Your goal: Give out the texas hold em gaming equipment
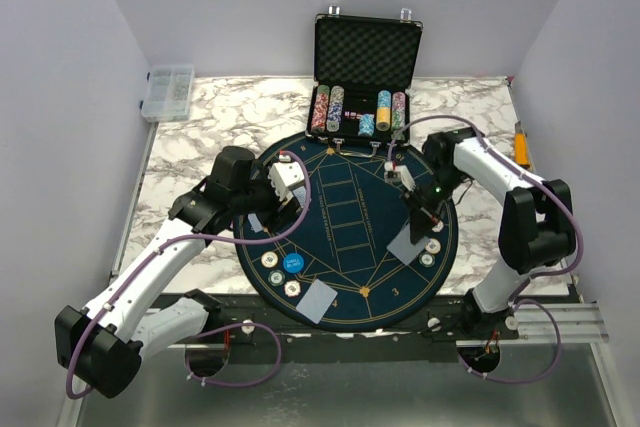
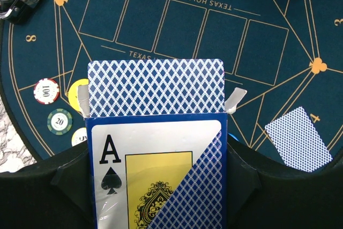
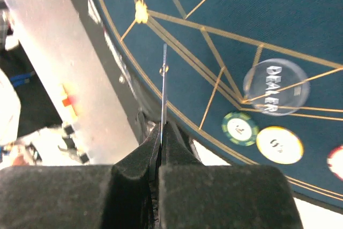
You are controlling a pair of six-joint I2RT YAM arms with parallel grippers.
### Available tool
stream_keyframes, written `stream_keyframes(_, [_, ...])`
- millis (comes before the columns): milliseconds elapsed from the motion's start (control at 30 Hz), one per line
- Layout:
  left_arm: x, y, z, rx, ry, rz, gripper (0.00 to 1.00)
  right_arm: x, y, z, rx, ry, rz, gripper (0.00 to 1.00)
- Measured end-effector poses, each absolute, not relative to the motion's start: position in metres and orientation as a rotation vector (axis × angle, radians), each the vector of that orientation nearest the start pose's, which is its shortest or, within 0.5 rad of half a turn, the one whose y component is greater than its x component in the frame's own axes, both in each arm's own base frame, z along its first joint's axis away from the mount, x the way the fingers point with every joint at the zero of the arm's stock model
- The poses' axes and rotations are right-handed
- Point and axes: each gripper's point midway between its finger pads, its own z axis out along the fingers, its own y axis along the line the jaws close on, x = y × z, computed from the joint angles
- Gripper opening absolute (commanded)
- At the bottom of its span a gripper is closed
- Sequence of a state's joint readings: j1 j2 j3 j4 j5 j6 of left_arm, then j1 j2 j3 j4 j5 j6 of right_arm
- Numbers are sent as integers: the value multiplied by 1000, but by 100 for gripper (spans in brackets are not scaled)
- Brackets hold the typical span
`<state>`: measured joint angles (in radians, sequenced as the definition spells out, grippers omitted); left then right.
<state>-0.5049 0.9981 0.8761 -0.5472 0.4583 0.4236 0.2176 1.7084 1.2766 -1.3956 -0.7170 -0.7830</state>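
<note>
Left wrist view: left gripper [image 2: 158, 186] has its fingers part-spread, clamping the card box [image 2: 155, 148] above the mat [image 2: 177, 25]. If tilted, the cards [image 2: 155, 87] poking from its open top could spill; backs blue lattice.

Right gripper [image 3: 161, 132] is pinched tight on one card [image 3: 164, 79], over the rim near the dealer button [image 3: 276, 87]. Slim hold, may slip. Seen edge-on, thin.

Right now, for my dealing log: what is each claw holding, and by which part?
The left claw grips the open card box by its long sides. The right claw pinches one playing card, seen edge-on, by its near edge.
</note>
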Motion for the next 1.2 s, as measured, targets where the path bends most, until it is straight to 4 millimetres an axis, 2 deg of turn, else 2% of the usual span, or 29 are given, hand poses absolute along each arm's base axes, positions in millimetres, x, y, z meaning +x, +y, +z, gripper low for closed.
stream_keyframes(100, [224,-196,187,1206,1859,-561,0,161,132,104,-1426,2678,1194,1])
stream_keyframes(200, [224,-196,187,1204,1861,-565,0,151,129,97,-1517,2667,1184,1])
stream_keyframes(367, [223,-196,187,1203,1860,-566,0,123,135,86,-1729,2628,1216,1])
stream_keyframes(467, [223,-196,189,1202,1856,-565,0,114,138,80,-1803,2628,1245,1])
stream_keyframes(600, [222,-195,191,1200,1846,-563,0,118,139,69,-1808,2646,1230,2])
stream_keyframes(967, [221,-195,189,1201,1850,-563,0,121,138,33,-1873,2671,1039,2])
stream_keyframes(1100, [220,-194,188,1201,1851,-564,0,129,144,35,-1843,2660,1031,2])
stream_keyframes(1200, [220,-194,186,1202,1855,-564,0,146,156,45,-1830,2600,1021,2])
